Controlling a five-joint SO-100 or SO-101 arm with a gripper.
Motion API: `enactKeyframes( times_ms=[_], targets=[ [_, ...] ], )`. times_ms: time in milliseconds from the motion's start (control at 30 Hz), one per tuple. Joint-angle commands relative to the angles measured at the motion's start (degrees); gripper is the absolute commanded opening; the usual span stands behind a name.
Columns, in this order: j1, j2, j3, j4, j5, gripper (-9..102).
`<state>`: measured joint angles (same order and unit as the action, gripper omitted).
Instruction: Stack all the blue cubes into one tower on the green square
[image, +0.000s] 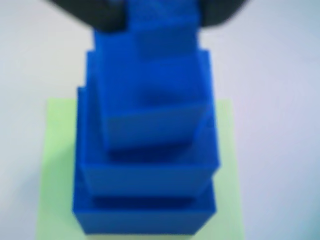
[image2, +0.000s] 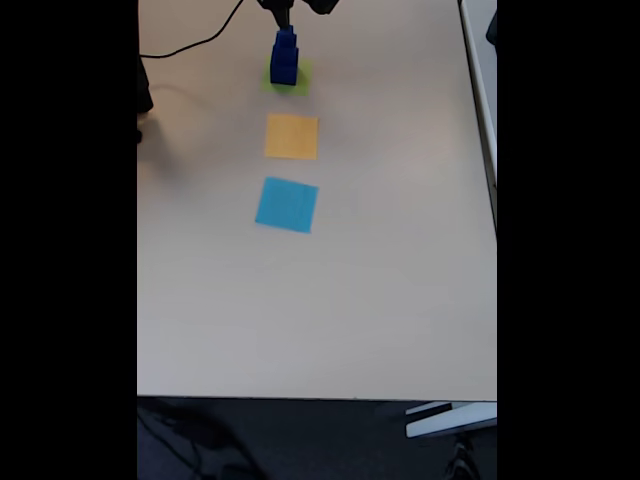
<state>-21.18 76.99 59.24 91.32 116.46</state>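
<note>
Pale table (image2: 380, 290) carries orange square (image2: 291, 136) beside green square (image2: 299, 79).

blurred blue cubes (image: 150, 150), pincer (image: 160, 20) cut off, grip perhaps closed

Worktop: a pale beige, smooth rectangular worktop (image2: 320, 300) seen from above in the fixed view, its near edge straight across the lower part of the picture
Floor: a dark grey floor (image2: 300, 440) below the near edge, dim and hard to make out
Cable: a thin black cable (image2: 200, 43) curving over the far left of the worktop
Right side: a light grey strip (image2: 482, 70) running just beside the worktop's right edge
Near corner: a pale grey flat piece (image2: 450, 420) low at the right, on the floor side
Light: soft and even, with a faint grey shadow (image2: 165, 150) at the far left
</note>
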Motion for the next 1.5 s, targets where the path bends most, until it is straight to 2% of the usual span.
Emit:
enactKeyframes(
  times_ms=[0, 1467],
  targets=[
    [-0.4, 0.2, -4.7, 1.1, 1.0, 0],
    [0.2, -0.1, -3.5, 0.1, 0.0, 6]
  ],
)
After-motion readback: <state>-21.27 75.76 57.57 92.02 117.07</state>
